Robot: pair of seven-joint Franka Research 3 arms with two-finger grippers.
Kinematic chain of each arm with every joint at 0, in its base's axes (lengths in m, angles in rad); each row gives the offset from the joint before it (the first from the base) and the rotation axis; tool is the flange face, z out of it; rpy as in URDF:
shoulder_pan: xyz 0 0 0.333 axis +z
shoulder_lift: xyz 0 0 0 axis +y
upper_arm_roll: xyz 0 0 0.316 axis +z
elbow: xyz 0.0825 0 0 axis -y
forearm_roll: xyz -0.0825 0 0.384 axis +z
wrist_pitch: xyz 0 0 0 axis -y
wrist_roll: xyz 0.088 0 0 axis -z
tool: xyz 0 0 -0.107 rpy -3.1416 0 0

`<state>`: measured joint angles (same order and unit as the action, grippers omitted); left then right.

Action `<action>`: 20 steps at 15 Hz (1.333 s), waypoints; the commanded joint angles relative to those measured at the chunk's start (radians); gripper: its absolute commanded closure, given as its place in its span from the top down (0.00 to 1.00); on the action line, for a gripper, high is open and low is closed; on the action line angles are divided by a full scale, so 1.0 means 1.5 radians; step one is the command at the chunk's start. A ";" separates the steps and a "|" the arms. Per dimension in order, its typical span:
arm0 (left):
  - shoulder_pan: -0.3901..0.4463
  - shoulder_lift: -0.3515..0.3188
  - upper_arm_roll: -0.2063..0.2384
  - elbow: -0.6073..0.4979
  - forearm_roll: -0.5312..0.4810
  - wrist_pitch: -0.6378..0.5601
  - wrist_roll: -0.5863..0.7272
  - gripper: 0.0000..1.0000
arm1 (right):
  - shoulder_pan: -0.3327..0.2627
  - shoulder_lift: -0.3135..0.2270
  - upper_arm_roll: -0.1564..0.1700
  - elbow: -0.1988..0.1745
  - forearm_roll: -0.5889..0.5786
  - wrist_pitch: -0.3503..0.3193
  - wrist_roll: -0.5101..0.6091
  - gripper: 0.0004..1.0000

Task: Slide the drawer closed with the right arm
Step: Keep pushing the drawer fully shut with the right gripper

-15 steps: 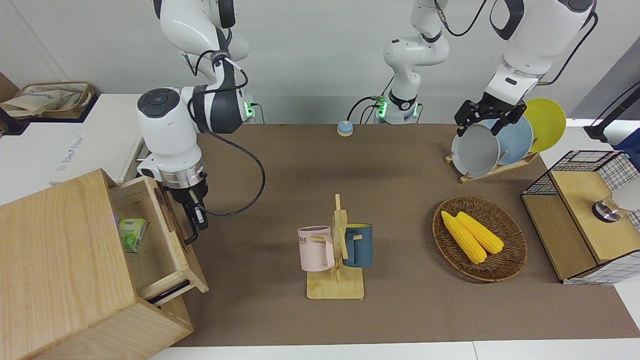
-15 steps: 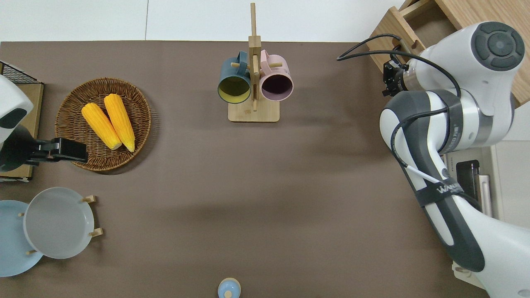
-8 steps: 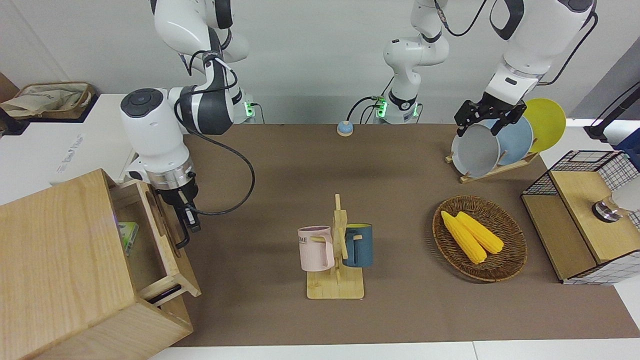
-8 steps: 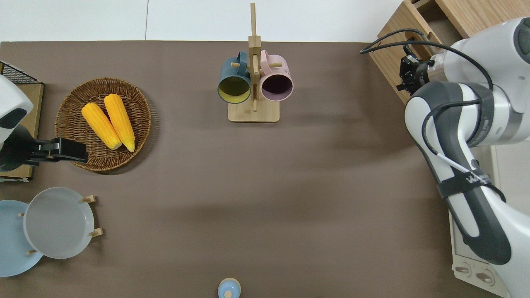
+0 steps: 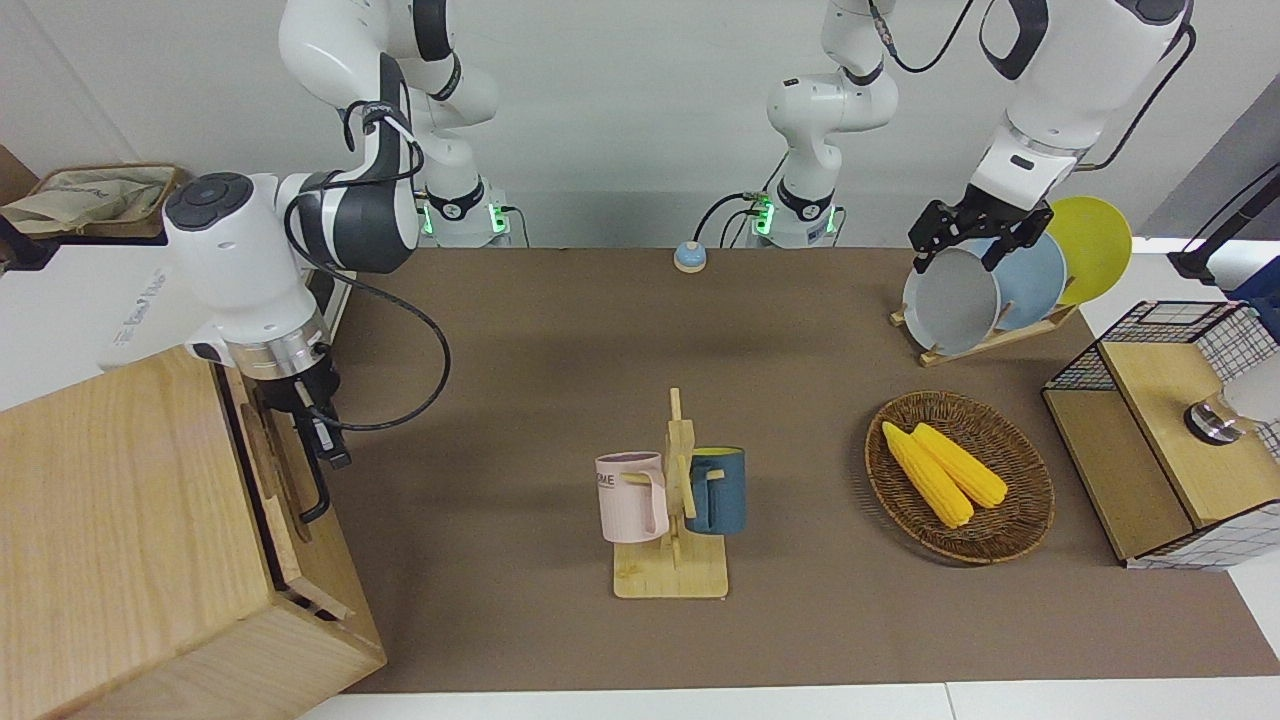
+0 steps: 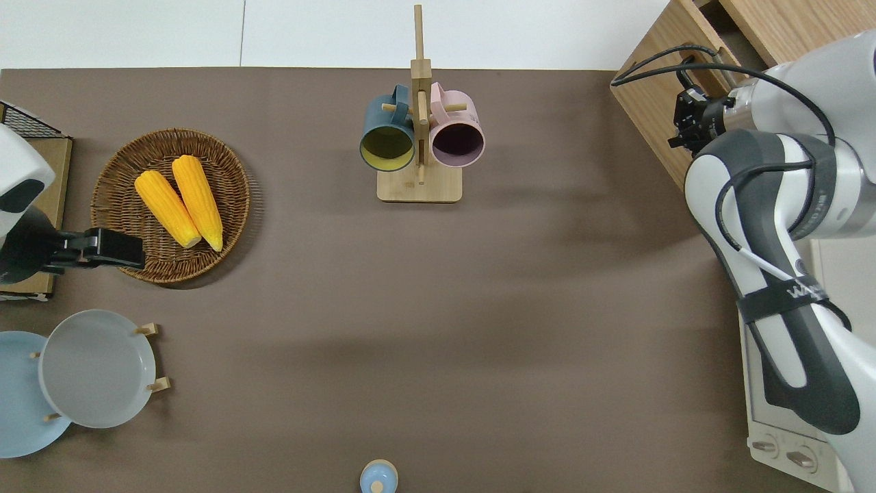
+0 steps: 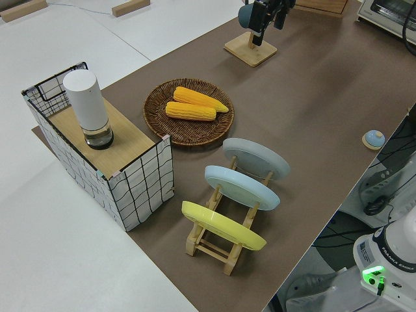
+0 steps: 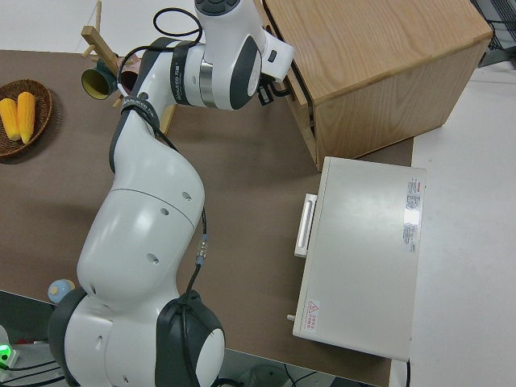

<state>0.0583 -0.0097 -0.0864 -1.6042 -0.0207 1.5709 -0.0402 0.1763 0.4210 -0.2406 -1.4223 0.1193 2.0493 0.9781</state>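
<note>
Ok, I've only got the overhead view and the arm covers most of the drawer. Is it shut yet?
Observer: Nearly. In the front view the drawer front sits almost flush with the cabinet; only a thin dark gap shows along it.
Operator: And where is the gripper on it?
Observer: The right gripper is at the end of the handle nearer the robots, on the outer side of the drawer front. I can't tell whether it is touching.
</note>
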 commanded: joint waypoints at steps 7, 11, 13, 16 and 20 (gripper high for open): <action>-0.003 -0.007 0.003 -0.003 0.008 -0.008 0.005 1.00 | -0.044 0.006 0.009 0.011 0.046 0.001 -0.078 0.00; -0.003 -0.007 0.002 -0.003 0.008 -0.008 0.005 1.00 | -0.048 0.006 0.009 0.011 0.047 0.000 -0.089 0.00; -0.003 -0.007 0.003 -0.003 0.008 -0.008 0.004 1.00 | -0.048 0.006 0.009 0.011 0.047 0.000 -0.093 0.00; -0.003 -0.007 0.003 -0.003 0.008 -0.008 0.005 1.00 | -0.048 0.006 0.009 0.011 0.047 -0.001 -0.096 0.00; -0.004 -0.007 0.003 -0.003 0.008 -0.008 0.005 1.00 | -0.048 0.006 0.009 0.011 0.047 -0.002 -0.099 0.00</action>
<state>0.0583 -0.0098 -0.0864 -1.6042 -0.0207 1.5709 -0.0401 0.1428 0.4203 -0.2283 -1.4217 0.1735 2.0439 0.8899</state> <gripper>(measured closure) 0.000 0.991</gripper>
